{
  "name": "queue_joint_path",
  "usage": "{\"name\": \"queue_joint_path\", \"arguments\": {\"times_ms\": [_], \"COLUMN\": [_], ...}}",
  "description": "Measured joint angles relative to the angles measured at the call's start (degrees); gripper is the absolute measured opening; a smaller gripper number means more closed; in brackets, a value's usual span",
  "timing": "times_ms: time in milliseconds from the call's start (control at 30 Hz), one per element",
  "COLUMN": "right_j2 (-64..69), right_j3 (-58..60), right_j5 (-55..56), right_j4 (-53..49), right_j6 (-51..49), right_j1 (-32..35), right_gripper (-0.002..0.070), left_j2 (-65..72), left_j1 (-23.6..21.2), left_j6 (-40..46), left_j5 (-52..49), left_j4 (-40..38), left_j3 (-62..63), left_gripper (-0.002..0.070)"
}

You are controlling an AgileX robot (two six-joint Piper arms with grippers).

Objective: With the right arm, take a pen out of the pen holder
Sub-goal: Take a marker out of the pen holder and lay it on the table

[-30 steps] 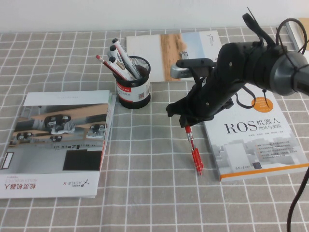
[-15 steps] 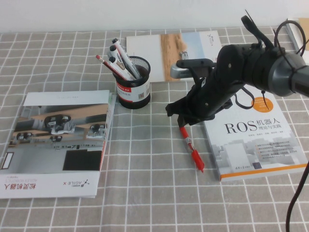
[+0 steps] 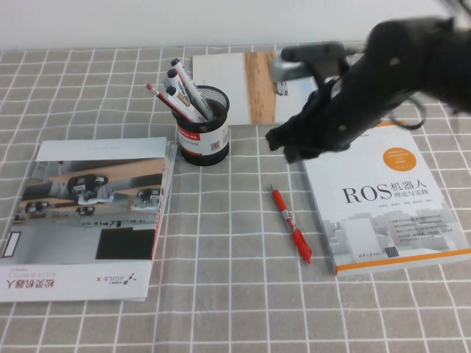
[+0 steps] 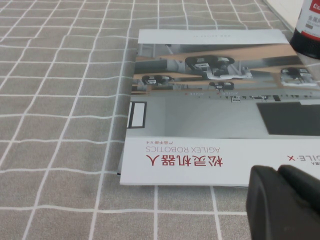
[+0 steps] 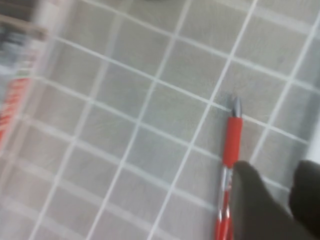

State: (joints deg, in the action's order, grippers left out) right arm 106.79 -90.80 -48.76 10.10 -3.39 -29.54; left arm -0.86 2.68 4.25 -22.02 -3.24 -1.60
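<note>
A red pen (image 3: 291, 224) lies flat on the grey checked cloth, just left of the ROS book (image 3: 386, 209). It also shows in the right wrist view as the red pen (image 5: 231, 140). My right gripper (image 3: 288, 151) hangs above and behind the pen, open, with nothing between its fingers (image 5: 252, 200); cloth shows through the gap. The black mesh pen holder (image 3: 204, 126) stands to the left with several pens (image 3: 184, 92) sticking out. My left gripper (image 4: 282, 200) is shut and hovers at the near edge of the AgileX booklet (image 4: 215, 100), out of the high view.
The AgileX booklet (image 3: 92, 217) covers the left side of the table. Another booklet (image 3: 254, 81) lies at the back behind the holder. The ROS book takes up the right side. Bare cloth (image 3: 235, 294) stretches along the front.
The right gripper opened and let go of the red pen, which dropped flat on the cloth. The arm then rose and pulled back toward the far side.
</note>
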Motion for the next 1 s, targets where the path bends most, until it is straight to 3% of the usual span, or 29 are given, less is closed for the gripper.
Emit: {"name": "queue_joint_path", "arguments": {"times_ms": [100, 233, 467, 667, 1000], "right_j2": [-10.0, -26.2, -51.5, -69.0, -79.6], "right_j3": [5.7, 17.2, 30.5, 37.4, 46.2], "right_j5": [1.7, 6.6, 6.9, 1.7, -1.2], "right_j4": [-2.1, -3.0, -5.8, -12.4, -12.8], "right_j6": [0.0, 0.0, -0.2, -8.2, -11.4], "right_j1": [-1.2, -1.8, -1.8, -1.8, -1.8], "right_gripper": [0.0054, 0.0001, -0.0011, -0.0011, -0.0012], "left_j2": [0.0, 0.0, 0.0, 0.0, 0.0], "left_j1": [0.0, 0.0, 0.0, 0.0, 0.0], "left_j6": [0.0, 0.0, 0.0, 0.0, 0.0], "left_j5": [0.0, 0.0, 0.0, 0.0, 0.0], "left_j4": [0.0, 0.0, 0.0, 0.0, 0.0], "left_j3": [0.0, 0.0, 0.0, 0.0, 0.0], "left_gripper": [-0.0005, -0.0005, -0.0005, -0.0005, -0.0005]}}
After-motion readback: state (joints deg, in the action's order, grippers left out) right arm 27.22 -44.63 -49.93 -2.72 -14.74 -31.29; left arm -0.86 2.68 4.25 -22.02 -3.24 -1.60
